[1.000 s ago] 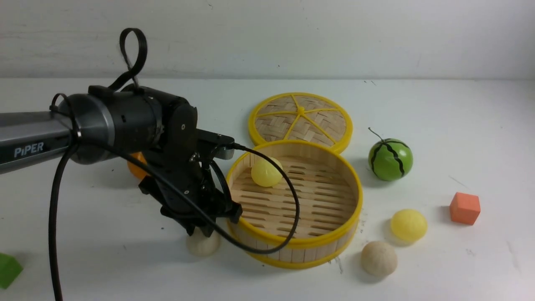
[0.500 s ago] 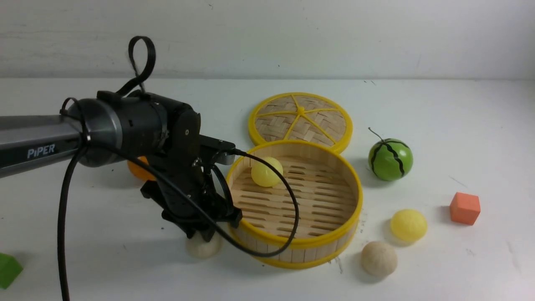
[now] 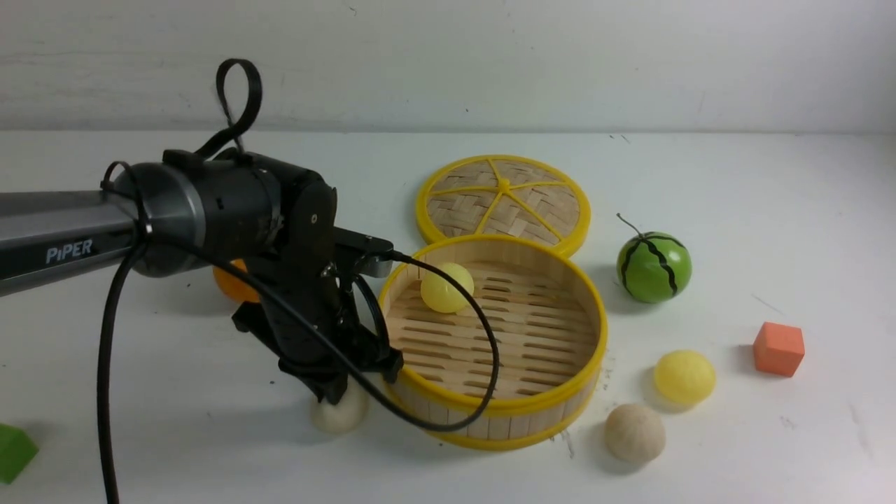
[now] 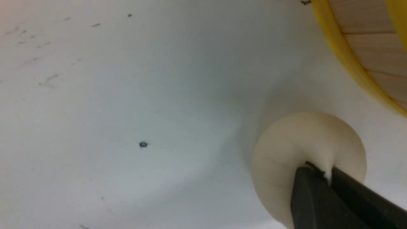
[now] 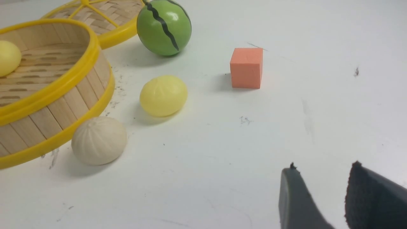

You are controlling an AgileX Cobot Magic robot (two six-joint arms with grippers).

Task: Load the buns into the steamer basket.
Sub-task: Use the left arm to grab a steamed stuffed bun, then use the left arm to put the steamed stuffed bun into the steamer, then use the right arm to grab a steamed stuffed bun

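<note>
Front view: left gripper (image 3: 334, 393) is low at the near-left of the steamer basket (image 3: 493, 424). Its tips are on the left cream bun (image 3: 341, 416), which sits on the table (image 3: 175, 441) just beside the basket wall. From here the arm's body covers the jaws and most of the tangerine (image 3: 228, 284). The inner yellow bun (image 3: 446, 288) lies on the basket's slats at the far-left. The outer yellow bun (image 3: 684, 376) and right cream bun (image 3: 634, 432) lie on the table near-right of the basket. The lid (image 3: 502, 199) lies flat beyond it, with the watermelon ball (image 3: 654, 267) and orange cube (image 3: 778, 348) to the right. A green block (image 3: 12, 452) is cut off by the left edge. The right arm is out of sight here.

Left wrist view: only this view shows the grip, fingers pressed together and pinching a fold at the top of the left cream bun. Only a strip of the basket's wall and lower rim shows.

Right wrist view: right gripper (image 5: 324, 167) has its fingers spread, with nothing between them. It is well apart from the two right-hand buns.
</note>
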